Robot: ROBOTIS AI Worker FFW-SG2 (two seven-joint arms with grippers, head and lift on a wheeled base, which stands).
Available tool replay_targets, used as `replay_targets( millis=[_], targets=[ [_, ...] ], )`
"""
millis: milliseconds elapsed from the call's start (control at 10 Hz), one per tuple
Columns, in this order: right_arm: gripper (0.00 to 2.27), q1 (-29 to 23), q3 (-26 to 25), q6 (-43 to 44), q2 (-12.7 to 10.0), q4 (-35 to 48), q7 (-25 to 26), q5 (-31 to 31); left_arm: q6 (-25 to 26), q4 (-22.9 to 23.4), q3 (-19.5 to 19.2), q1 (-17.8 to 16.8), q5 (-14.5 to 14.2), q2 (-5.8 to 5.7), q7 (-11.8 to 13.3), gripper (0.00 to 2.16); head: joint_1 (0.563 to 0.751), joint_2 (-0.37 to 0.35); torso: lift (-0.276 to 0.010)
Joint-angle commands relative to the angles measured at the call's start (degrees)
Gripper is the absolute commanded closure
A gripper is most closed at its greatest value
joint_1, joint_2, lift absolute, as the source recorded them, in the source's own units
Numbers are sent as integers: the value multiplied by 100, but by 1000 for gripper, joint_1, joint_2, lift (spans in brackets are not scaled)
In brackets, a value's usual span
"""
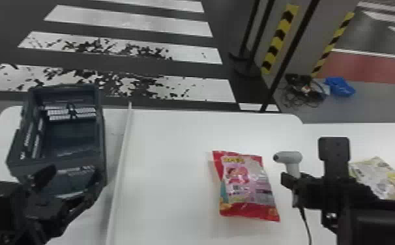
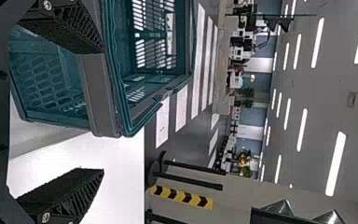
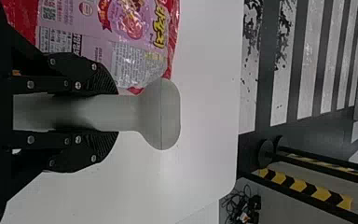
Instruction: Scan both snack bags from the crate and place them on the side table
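So from my seat, the head view gives me the layout: the red and pink snack bag (image 1: 247,189) lies flat on the middle white table (image 1: 167,140), printed label side up, and the white and yellow snack bag (image 1: 381,177) is on the side table (image 1: 356,130) off to the right. Both are out of the crate (image 1: 101,140), which sits on the left, past a raised pale strip (image 1: 120,163).

My left gripper (image 1: 71,182) is by the near side of the crate, fingers apart, nothing between them. My right gripper (image 1: 291,180) is clamped on the handle of the handheld scanner (image 1: 290,158), and the right wrist view shows that grip way better, one finger on each side, with the red and pink bag near it. The left wrist view adds the crate's teal slotted walls, rows of ceiling lights (image 2: 303,130) and some plants (image 2: 243,158) way back.

In the way: my right arm covers part of the white and yellow bag, and the scanner's cable (image 1: 307,224) hangs down over the table. Beyond the tables there's a tangle of cables (image 1: 304,89) and a blue item (image 1: 340,86) on the floor, near yellow-black tape (image 1: 280,37).

Count: two bags, one crate, one scanner.
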State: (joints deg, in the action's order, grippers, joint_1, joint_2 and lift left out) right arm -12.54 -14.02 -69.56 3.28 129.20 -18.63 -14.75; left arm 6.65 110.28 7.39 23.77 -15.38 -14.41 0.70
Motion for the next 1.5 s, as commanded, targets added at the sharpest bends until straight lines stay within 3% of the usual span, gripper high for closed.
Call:
replay_targets(
  millis=[0, 400, 600, 1400],
  targets=[
    [2250, 85, -198, 438, 103, -457, 0, 33, 17, -6, 8, 5, 0, 0, 0, 87, 695, -232, -95],
    [2250, 489, -426, 1511, 393, -1784, 18, 16, -1, -33, -1, 5, 0, 0, 0, 87, 695, -288, -95],
    [2250, 744, -461, 1511, 622, -2382, -62, 24, -1, -33, -9, 5, 0, 0, 0, 87, 695, -307, -95],
    [2250, 1061, -584, 2478, 806, -3709, -26, 139, -1, -33, -18, 5, 0, 0, 0, 87, 695, -340, -95]
  ],
)
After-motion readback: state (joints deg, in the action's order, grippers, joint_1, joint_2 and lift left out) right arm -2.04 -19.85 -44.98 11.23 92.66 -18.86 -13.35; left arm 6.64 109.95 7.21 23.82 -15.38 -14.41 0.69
